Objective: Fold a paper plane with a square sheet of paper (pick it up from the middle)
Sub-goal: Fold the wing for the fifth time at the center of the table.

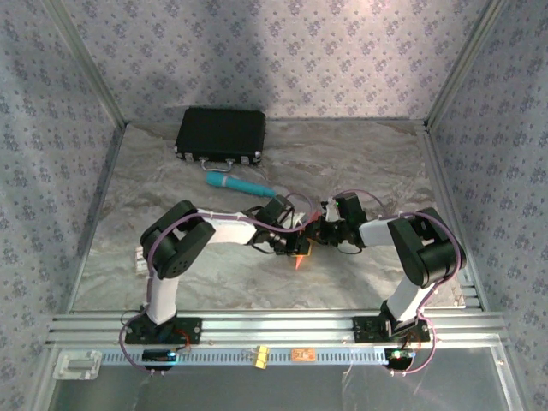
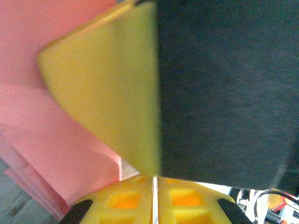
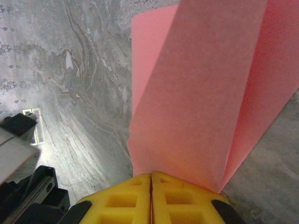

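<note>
1. The grey marbled counter (image 1: 214, 274) is spread beneath the left pincer (image 1: 300, 247) and the right pincer (image 1: 319, 231). Bare counter is also seen to the left of the right pincer in the right wrist view.
2. The left arm (image 1: 231, 229) and the right arm (image 1: 385, 231) are bent inward, so that the two pincers are set almost tip to tip over the middle of the counter.
3. A black case (image 1: 221, 135) is laid flat well beyond the pincers, off to the far left of them, by the back wall.
4. A teal cylinder (image 1: 238, 184) is laid on its side between the case and the left pincer, apart from both.
5. The pink sheet of paper (image 3: 196, 102) is held up off the counter, straight ahead of the right pincer. It is creased lengthwise, its panels folded at an angle. From above, a small pink corner (image 1: 299, 259) is seen just under the spot where the pincers meet.
6. The right pincer is pressed together on the sheet's near end, and the paper is seen coming out of the seam between its yellow fingers (image 3: 121, 203).
7. The left pincer is likewise pressed together, its yellow fingers (image 2: 124, 200) meeting along a thin line. Pink paper is seen to its left, but whether any is caught cannot be told.
8. A yellow slab (image 2: 112, 93) and a dark surface (image 2: 224, 93) are seen close ahead of the left pincer, too blurred to be identified.
</note>
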Available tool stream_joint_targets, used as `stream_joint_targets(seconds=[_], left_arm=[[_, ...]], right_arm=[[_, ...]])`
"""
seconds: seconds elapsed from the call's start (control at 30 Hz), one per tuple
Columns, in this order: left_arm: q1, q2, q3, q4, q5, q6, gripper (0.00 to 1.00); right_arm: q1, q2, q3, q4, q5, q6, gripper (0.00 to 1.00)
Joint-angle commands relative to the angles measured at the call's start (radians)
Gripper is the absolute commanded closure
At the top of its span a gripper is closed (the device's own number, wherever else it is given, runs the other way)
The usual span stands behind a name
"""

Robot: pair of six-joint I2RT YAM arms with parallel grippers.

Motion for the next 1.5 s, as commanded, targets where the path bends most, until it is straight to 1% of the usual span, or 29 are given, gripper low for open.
stream_joint_targets(seconds=[0.0,0.3,0.6,0.9,1.2,1.47], left_arm=[[-0.008,0.015,0.000,-0.037,-0.015,0.027,0.90],[-0.024,-0.008,-0.071,-0.017,0.015,0.023,0.89],[-0.059,-0.043,-0.108,-0.102,-0.007,0.062,0.88],[-0.069,-0.060,-0.143,-0.092,-0.017,0.063,0.88],[-0.063,-0.056,-0.181,-0.031,-0.039,0.046,0.99],[-0.039,-0.053,-0.213,0.006,-0.032,0.043,1.00]], right_arm=[[0.010,0.046,-0.019,-0.077,0.117,-0.006,0.90],[0.008,0.055,-0.018,-0.078,0.121,-0.008,0.90],[0.008,0.056,-0.016,-0.086,0.126,-0.010,0.90],[0.009,0.057,-0.014,-0.084,0.124,-0.008,0.90],[0.004,-0.047,-0.006,-0.100,0.105,-0.014,0.90],[0.010,-0.164,-0.001,-0.137,0.059,-0.035,0.89]])
